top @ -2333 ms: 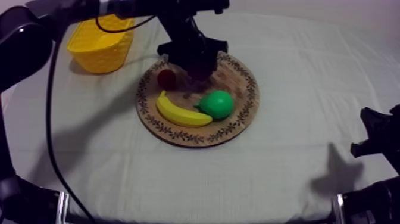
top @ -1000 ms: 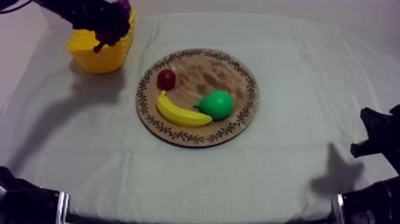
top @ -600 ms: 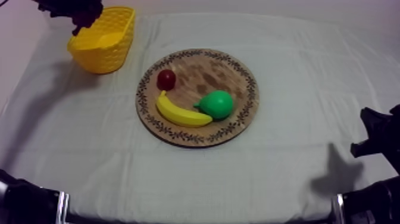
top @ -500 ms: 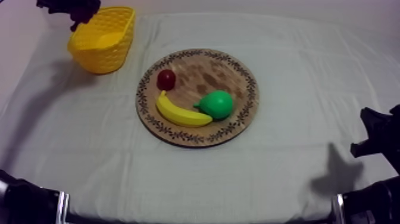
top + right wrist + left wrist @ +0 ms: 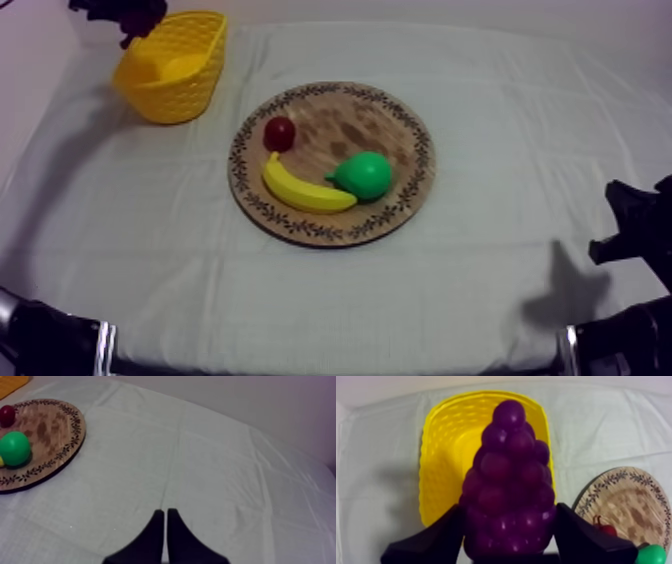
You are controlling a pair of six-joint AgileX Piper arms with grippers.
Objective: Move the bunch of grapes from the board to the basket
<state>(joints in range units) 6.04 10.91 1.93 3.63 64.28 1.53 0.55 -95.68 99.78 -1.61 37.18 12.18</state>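
My left gripper is shut on the bunch of purple grapes, which hangs above the yellow basket. From above, the left gripper and the grapes are at the far left corner of the yellow basket, close to the table's back edge. The round wooden board lies mid-table with a small red fruit, a banana and a green pear on it. My right gripper is shut on nothing, low over bare cloth at the right side.
The board with the pear and the red fruit lies well away from the right gripper. Black parts of the right arm sit at the right edge of the table. Cloth stretches between board and basket.
The left arm lifted the grapes off the board and carried them to the basket. Then it drifted left and back, from over the basket to its far left corner.
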